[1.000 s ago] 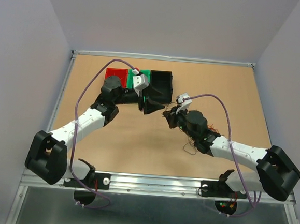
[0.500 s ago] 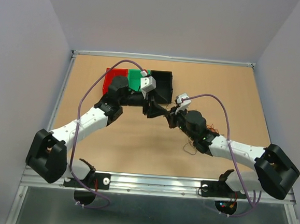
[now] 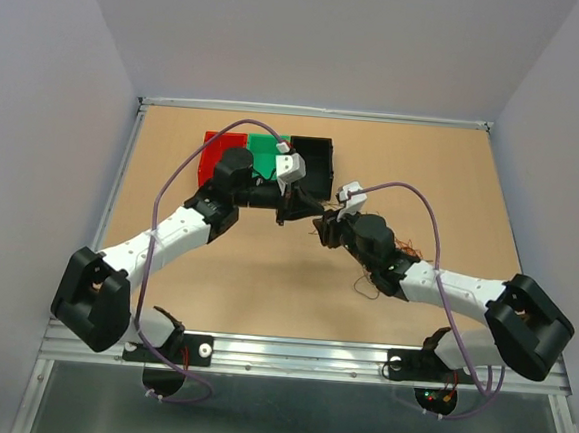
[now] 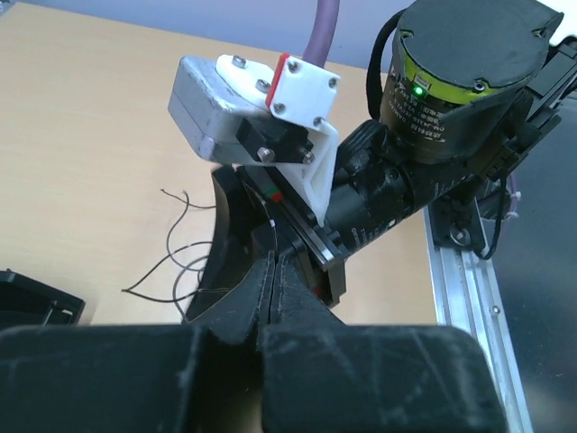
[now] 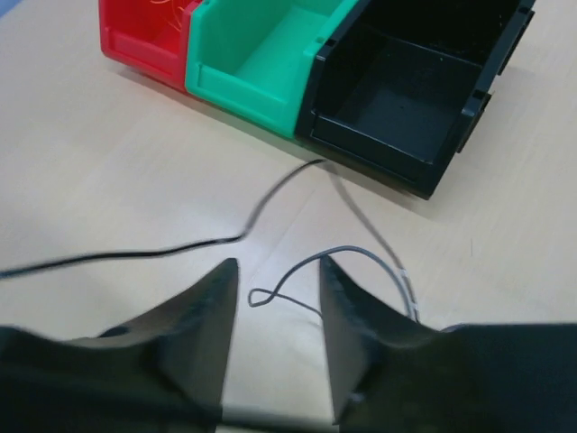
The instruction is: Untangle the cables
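Left pincer (image 4: 270, 271): clenched on a cable (image 4: 270, 221)
Right pincer (image 5: 277, 267): released, over grey cable (image 5: 361, 255)
Done: orange strands (image 5: 169, 10) in red bin (image 5: 135, 45)
Remaining: tangle (image 3: 407, 252) on bench (image 3: 265, 275)

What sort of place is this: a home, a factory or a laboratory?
Probably a laboratory robot test cell: a light-brown wooden tabletop closed in by plain grey walls, an aluminium rail at its near edge, and a red plastic bin, green bin and black bin.
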`<action>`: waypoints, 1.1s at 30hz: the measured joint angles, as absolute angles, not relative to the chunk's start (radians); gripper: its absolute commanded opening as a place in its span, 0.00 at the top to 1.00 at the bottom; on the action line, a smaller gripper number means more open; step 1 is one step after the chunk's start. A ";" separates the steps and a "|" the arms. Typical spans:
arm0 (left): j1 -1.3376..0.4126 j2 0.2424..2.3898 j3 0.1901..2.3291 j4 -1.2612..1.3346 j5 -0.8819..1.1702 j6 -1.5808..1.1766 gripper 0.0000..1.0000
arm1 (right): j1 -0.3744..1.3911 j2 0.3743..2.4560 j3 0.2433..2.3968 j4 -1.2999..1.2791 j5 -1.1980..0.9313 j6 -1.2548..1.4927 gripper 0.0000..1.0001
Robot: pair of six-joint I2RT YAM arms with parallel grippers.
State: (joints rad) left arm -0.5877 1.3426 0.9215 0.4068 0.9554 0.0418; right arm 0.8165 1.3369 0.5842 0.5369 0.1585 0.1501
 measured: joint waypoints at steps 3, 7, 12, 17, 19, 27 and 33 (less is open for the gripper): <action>-0.588 1.306 0.920 0.391 0.917 0.064 1.00 | 0.813 1.319 0.570 0.540 0.163 0.139 0.44; -0.588 1.213 0.900 0.410 0.870 0.083 1.00 | 0.820 1.236 0.509 0.563 0.147 0.128 0.55; -0.588 1.132 0.884 0.434 0.859 0.093 1.00 | 0.820 1.162 0.463 0.589 0.141 0.117 0.39; -0.587 1.074 0.857 0.438 0.860 0.096 1.00 | 0.820 1.153 0.445 0.592 0.158 0.108 0.50; -0.588 1.055 0.845 0.445 0.852 0.096 1.00 | 0.820 1.153 0.444 0.592 0.171 0.104 0.54; -0.579 0.940 0.763 0.501 0.766 0.088 1.00 | 0.820 1.153 0.443 0.593 0.221 0.108 0.34; -0.575 0.921 0.759 0.535 0.733 0.088 1.00 | 0.820 1.141 0.437 0.594 0.224 0.108 0.13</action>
State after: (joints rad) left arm -0.5755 0.9207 0.7589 0.5346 0.7330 0.0879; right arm 0.8196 1.1408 0.4370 0.5938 0.2237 0.1081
